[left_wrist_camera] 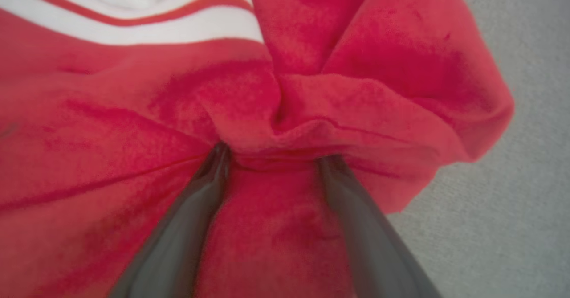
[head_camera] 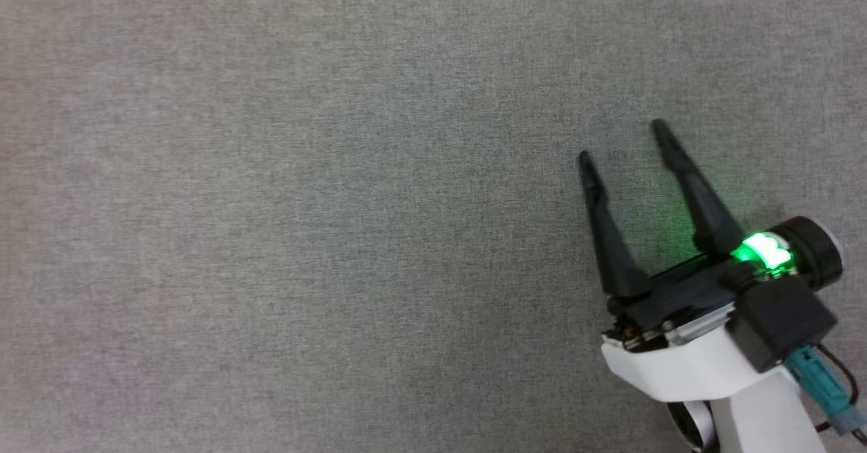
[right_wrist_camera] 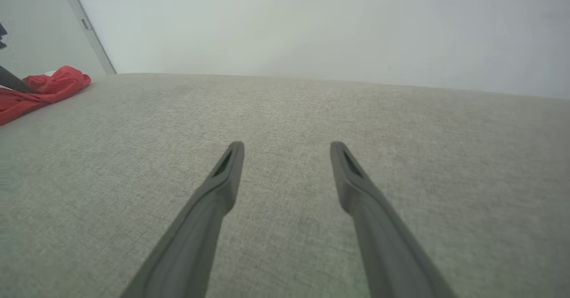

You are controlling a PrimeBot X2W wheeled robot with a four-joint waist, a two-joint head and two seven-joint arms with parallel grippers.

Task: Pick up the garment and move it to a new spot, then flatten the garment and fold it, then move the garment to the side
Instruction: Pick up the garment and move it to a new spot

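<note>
While the right end effector (head_camera: pixel 621 143) is hovering open and empty over the grey counter (head_camera: pixel 271 202), the left end effector (left_wrist_camera: pixel 273 155) is standing spread wide, tips sitting buried under a bunched fold of the garment (left_wrist_camera: pixel 111 111), which is lying crumpled far left, well apart.

Grey surface (head_camera: pixel 271 202) open round R end effector (head_camera: pixel 621 143); garment (right_wrist_camera: pixel 44 86) heaped well left, prob. low.
</note>
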